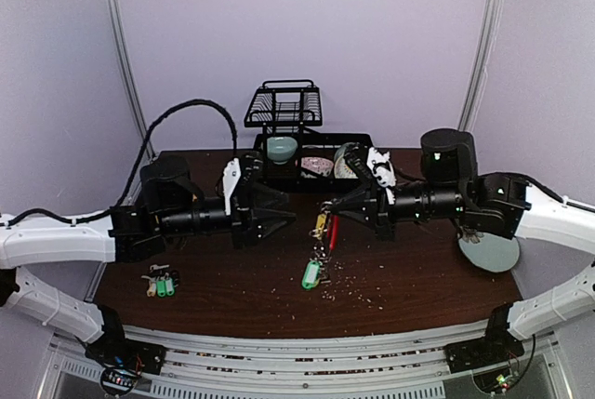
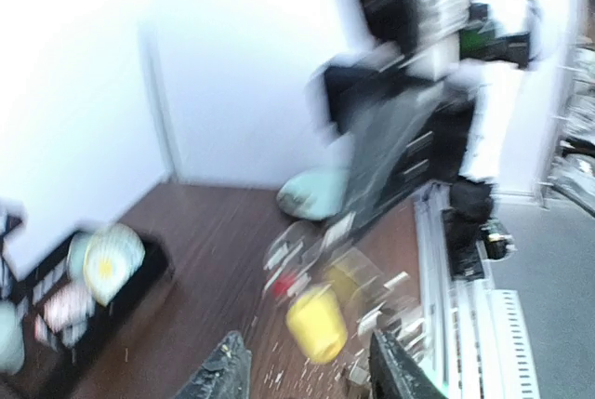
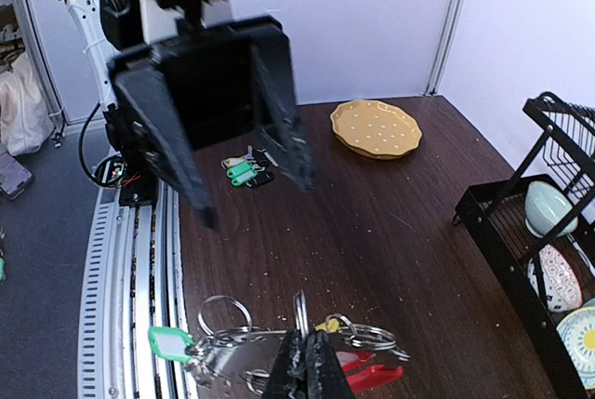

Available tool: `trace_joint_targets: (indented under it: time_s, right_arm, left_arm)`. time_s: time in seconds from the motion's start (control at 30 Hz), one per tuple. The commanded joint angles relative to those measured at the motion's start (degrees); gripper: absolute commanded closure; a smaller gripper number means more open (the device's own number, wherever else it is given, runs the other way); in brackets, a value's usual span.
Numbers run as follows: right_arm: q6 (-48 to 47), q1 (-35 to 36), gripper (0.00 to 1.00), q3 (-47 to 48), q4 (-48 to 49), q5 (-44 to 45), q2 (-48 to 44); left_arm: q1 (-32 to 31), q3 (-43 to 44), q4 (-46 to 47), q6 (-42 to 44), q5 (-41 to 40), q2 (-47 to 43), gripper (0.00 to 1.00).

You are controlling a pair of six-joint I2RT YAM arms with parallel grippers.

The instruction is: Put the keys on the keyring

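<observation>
While the right gripper (image 3: 307, 364) pinches the keyring (image 3: 372, 376), the wide-open, empty left gripper (image 1: 290, 217) may bump it loose.

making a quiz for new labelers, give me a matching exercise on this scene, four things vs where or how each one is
Things:
1. keyring
2. loose keys
3. left tool
4. dish rack

Place or state:
a. open, holding nothing
b. at the far edge of the table
c. pinched in the right tool
d. lying on the table, not held

Pairs: 1-c, 2-d, 3-a, 4-b
</observation>
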Motion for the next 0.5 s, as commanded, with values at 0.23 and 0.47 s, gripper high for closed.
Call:
trace_joint_targets:
  time_s: [0.23, 0.47]
  right_arm:
    - [-13.3, 9.3, 1.0, 6.7, 8.7, 8.2, 7.2]
    - [-14.8, 10.6, 1.0, 8.8, 9.8, 7.1, 9.6]
  left_arm:
    - [-1.8, 5.6, -13.8, 20.2, 4.1, -5.2, 0.52]
    - [-1.8, 6.2, -13.7, 20.7, 1.5, -5.7, 0.8]
